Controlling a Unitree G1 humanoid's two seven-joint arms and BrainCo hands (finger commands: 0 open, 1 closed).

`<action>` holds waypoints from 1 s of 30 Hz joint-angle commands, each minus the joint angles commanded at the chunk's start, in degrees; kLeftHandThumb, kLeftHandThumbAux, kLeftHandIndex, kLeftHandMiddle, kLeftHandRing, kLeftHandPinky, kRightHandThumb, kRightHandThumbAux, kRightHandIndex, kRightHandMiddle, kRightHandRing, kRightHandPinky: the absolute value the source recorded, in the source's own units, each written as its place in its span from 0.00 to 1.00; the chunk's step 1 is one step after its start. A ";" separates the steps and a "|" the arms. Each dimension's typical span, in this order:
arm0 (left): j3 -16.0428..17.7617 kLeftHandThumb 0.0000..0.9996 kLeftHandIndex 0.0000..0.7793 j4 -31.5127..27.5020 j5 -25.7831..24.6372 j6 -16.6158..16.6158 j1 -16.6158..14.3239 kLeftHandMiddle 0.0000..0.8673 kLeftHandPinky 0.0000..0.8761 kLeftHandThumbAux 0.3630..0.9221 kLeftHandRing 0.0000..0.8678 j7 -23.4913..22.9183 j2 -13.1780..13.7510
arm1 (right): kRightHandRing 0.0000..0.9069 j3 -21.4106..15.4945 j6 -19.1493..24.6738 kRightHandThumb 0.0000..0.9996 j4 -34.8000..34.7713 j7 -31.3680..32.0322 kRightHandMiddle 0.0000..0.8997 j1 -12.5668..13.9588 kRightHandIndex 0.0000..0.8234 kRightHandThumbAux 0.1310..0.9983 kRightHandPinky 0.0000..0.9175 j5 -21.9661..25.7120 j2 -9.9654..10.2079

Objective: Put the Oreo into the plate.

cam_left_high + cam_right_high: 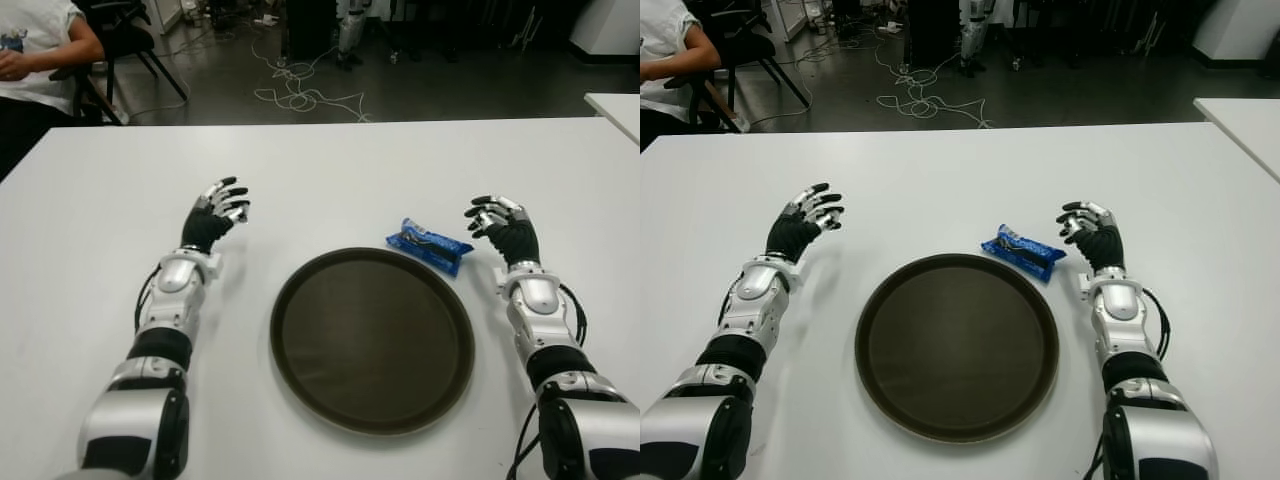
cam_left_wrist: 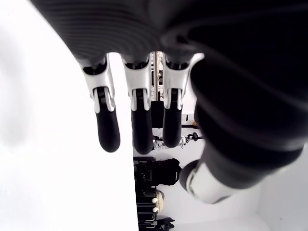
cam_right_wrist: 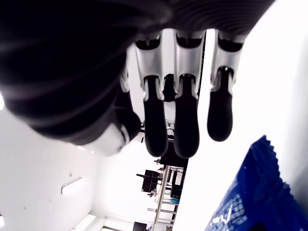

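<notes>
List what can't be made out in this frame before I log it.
- Oreo pack: print too small to read in the eye views; the right wrist view's edge cuts off most of it.
- Plate: absent from both wrist views.
- Right hand, left hand: contact with the table cannot be judged.
- Person: cut off by the eye views' edge.

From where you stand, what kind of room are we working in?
Probably a robotics lab or workshop: a plain white table, loose cables strewn on the dark floor behind it, and a seated person at the far left. Only the plate and Oreo pack are set out.
</notes>
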 joint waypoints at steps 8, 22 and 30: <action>-0.39 0.24 0.21 -0.69 0.46 0.37 0.13 0.28 0.38 0.88 0.30 0.38 -0.06 | 0.54 5.73 -8.73 0.69 0.28 -13.95 0.50 1.32 0.49 0.68 0.55 -11.69 -2.10; -0.33 0.23 0.22 -1.48 0.19 1.31 0.35 0.28 0.37 0.87 0.29 0.43 -0.26 | 0.20 22.87 -9.22 0.21 -0.26 -35.21 0.17 1.25 0.07 0.47 0.18 -37.89 -8.69; -0.50 0.23 0.22 -1.92 0.43 1.33 0.56 0.28 0.37 0.89 0.29 0.45 -0.16 | 0.04 27.78 -3.02 0.08 -1.42 -32.84 0.01 0.83 0.00 0.34 0.12 -41.48 -9.99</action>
